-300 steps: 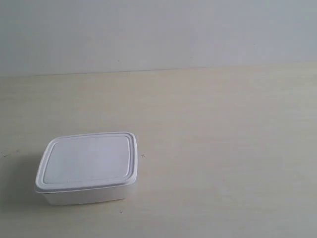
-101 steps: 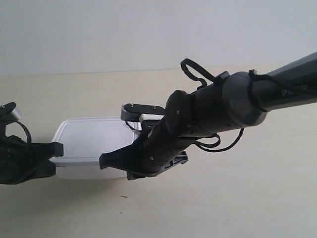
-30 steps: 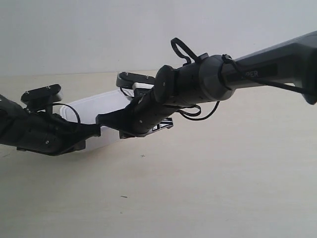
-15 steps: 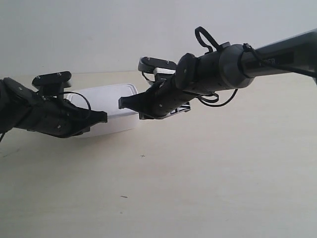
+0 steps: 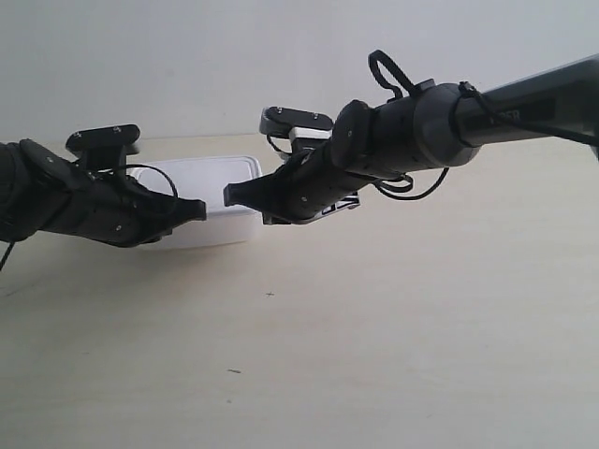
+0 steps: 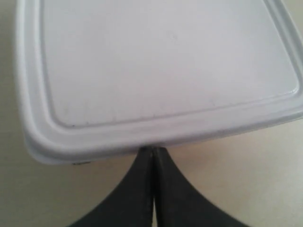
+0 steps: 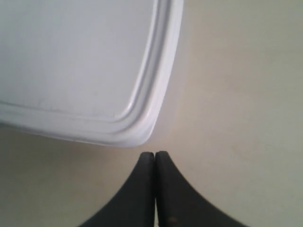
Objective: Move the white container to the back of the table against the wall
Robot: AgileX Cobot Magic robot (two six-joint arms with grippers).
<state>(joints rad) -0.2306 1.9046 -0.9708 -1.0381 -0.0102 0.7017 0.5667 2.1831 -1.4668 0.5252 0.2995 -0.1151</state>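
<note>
The white container (image 5: 217,192) rests on the pale table (image 5: 393,318), a short way in front of the grey-white wall (image 5: 187,65). My left gripper (image 6: 153,150) is shut, and its tips meet the container's lid rim (image 6: 142,137) at the near side. In the exterior view this gripper (image 5: 198,210) is at the left. My right gripper (image 7: 154,154) is also shut and empty. It sits just off the container's rounded corner (image 7: 142,135) with a small gap, seen in the exterior view as the gripper (image 5: 232,195) on the right arm.
Both dark arms (image 5: 412,131) reach low across the table toward the container. A few tiny dark marks (image 5: 270,295) dot the tabletop in front. The wall meets the table's back edge (image 5: 524,126) behind the arms.
The container has slid back toward the wall since a second ago. The arm at the exterior view's left has moved forward behind it; the right arm has held still over the last half second.
</note>
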